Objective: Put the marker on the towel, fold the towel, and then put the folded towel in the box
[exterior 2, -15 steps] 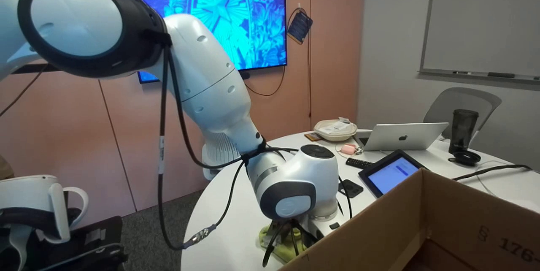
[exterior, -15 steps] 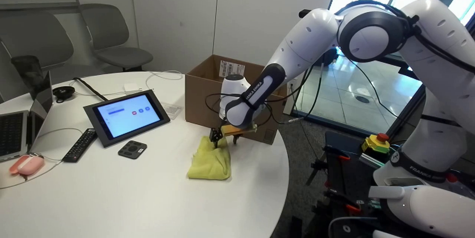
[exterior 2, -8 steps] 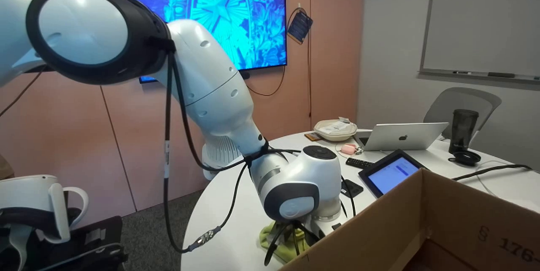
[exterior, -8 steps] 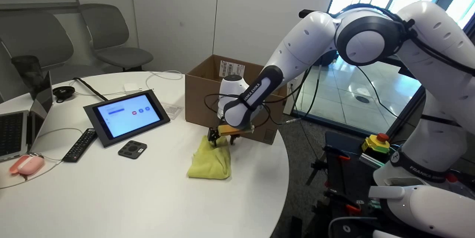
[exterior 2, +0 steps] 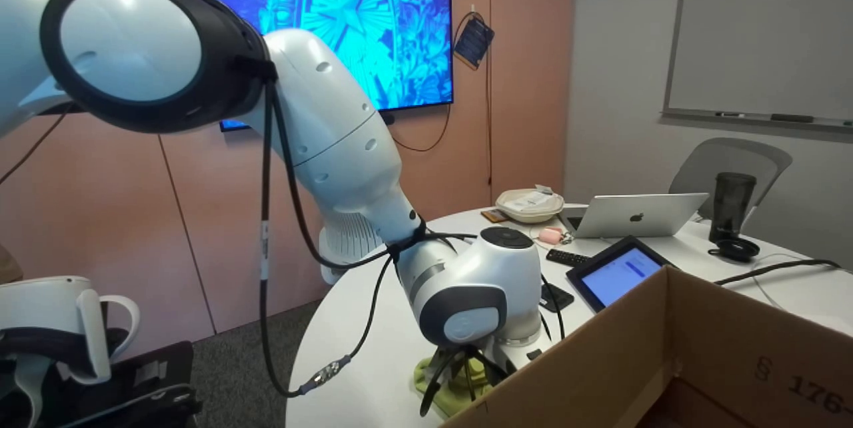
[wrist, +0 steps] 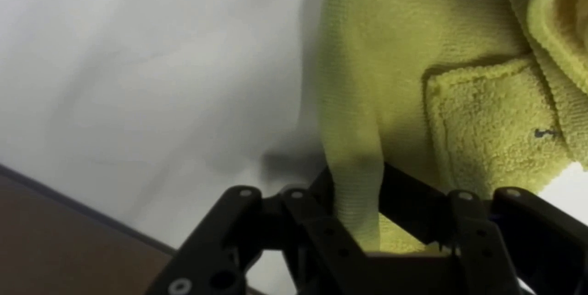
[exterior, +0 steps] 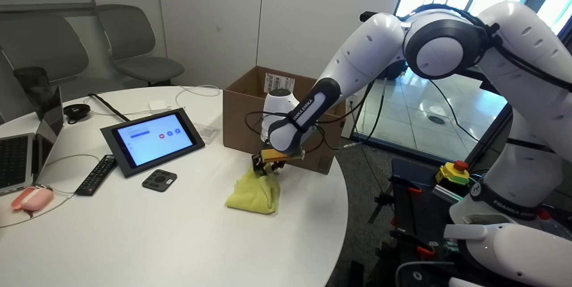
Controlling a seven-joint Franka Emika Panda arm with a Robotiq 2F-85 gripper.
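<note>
The towel (exterior: 254, 195), yellow-green, folded and creased, rests on the white table (exterior: 178, 242) near the box (exterior: 243, 121); in an exterior view its end toward the box narrows to a pinched gather, the opposite edge lying broad. Wrist view: finely ribbed cloth with one narrow fold squeezed from both sides, and a terry-textured, hemmed corner bearing a small dark mark. The box is brown cardboard, upright and open-topped, with a printed white label and black lettering on its inner faces.
</note>
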